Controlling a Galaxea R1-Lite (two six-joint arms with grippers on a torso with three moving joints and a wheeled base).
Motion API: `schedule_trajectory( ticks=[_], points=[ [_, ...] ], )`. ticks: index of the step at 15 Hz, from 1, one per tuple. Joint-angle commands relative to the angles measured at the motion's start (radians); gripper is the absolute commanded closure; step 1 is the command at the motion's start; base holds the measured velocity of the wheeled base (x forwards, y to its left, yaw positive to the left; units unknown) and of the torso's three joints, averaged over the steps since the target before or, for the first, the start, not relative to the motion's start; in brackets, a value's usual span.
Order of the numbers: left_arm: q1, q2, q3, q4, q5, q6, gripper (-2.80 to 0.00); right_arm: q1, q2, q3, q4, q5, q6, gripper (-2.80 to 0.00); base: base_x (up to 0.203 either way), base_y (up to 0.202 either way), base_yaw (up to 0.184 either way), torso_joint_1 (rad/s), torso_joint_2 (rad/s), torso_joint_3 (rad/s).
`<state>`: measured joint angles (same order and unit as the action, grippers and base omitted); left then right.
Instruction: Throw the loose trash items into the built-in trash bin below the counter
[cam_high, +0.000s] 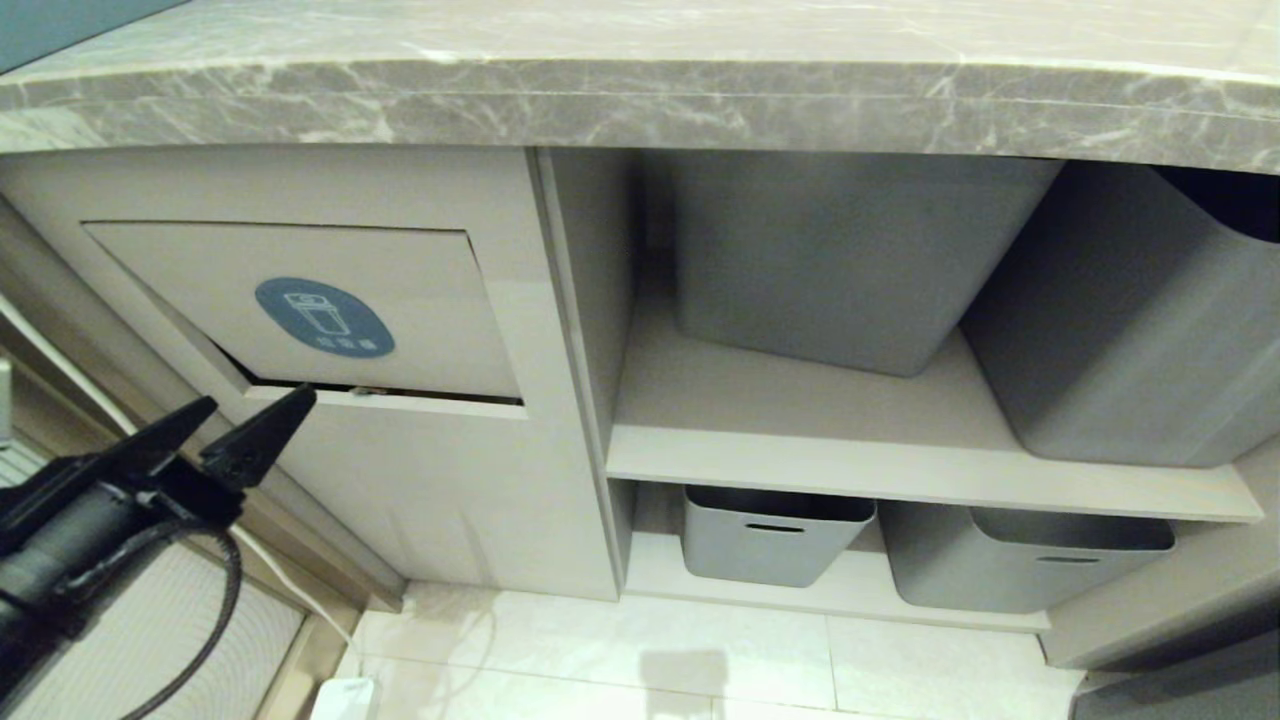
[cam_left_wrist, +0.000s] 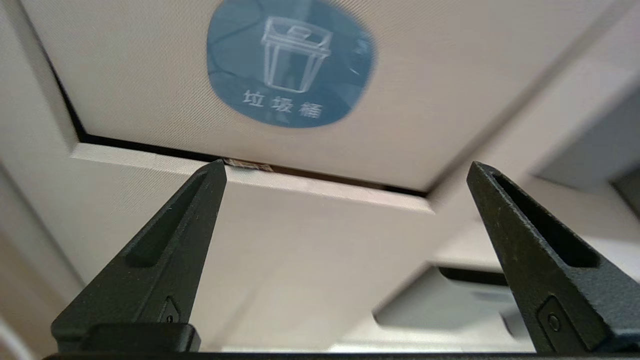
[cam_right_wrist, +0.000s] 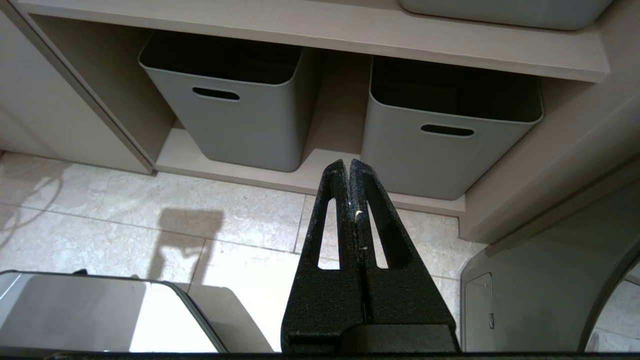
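Note:
The built-in trash bin is a beige cabinet front under the grey marble counter. Its swing flap carries a blue oval bin sticker. A thin brown sliver sits in the dark gap under the flap. Otherwise the loose trash items are out of view. My left gripper is open and empty, just in front of the flap's lower left corner, with its tips level with the gap. My right gripper is shut and empty, low over the floor tiles.
Right of the bin is an open shelf unit. Two large grey tubs stand on the upper shelf and two smaller ones on the lower. A white cable runs down beside the cabinet's left edge.

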<state>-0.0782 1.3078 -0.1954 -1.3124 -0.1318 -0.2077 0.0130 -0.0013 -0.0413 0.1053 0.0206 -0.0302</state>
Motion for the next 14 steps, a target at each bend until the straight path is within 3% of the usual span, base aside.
schedule_trajectory(
  ticks=[1,3,6,7,10,11,13,14],
  points=[
    [0.05,-0.306,-0.044,0.419,-0.06,0.004,-2.8,0.001,0.001,0.0,0.001,0.001,0.0,0.0,0.0,0.0,0.0,0.0,0.0,0.0],
    [0.081,-0.495,-0.032,0.637,-0.095,0.038,-2.8,0.001,0.001,0.0,0.001,0.001,0.0,0.0,0.0,0.0,0.0,0.0,0.0,0.0],
    [0.103,-0.757,0.09,0.807,-0.119,0.111,-2.8,0.001,0.001,0.0,0.001,-0.001,0.0,0.0,0.0,0.0,0.0,0.0,0.0,0.0],
    [0.107,-0.834,0.125,0.86,-0.123,0.129,0.0,0.001,0.001,0.0,0.001,0.001,0.0,0.0,0.0,0.0,0.0,0.0,0.0,0.0],
    [0.109,-1.045,0.171,1.099,-0.116,0.175,0.0,0.001,0.001,0.0,0.001,-0.001,0.0,0.0,0.0,0.0,0.0,0.0,0.0,0.0],
    [0.107,-1.088,0.175,1.206,-0.046,0.2,0.0,0.001,0.001,0.0,0.001,-0.001,0.001,0.0,0.0,0.0,0.0,0.0,0.0,0.0],
    [0.101,-1.11,0.19,1.249,0.121,0.225,0.0,0.001,0.001,0.0,0.001,-0.001,0.0,0.0,0.0,0.0,0.0,0.0,0.0,0.0],
    [0.097,-1.123,0.193,1.282,0.144,0.239,0.0,0.001,0.001,0.0,0.001,-0.001,0.001,0.0,0.0,0.0,0.0,0.0,0.0,0.0]
  ],
)
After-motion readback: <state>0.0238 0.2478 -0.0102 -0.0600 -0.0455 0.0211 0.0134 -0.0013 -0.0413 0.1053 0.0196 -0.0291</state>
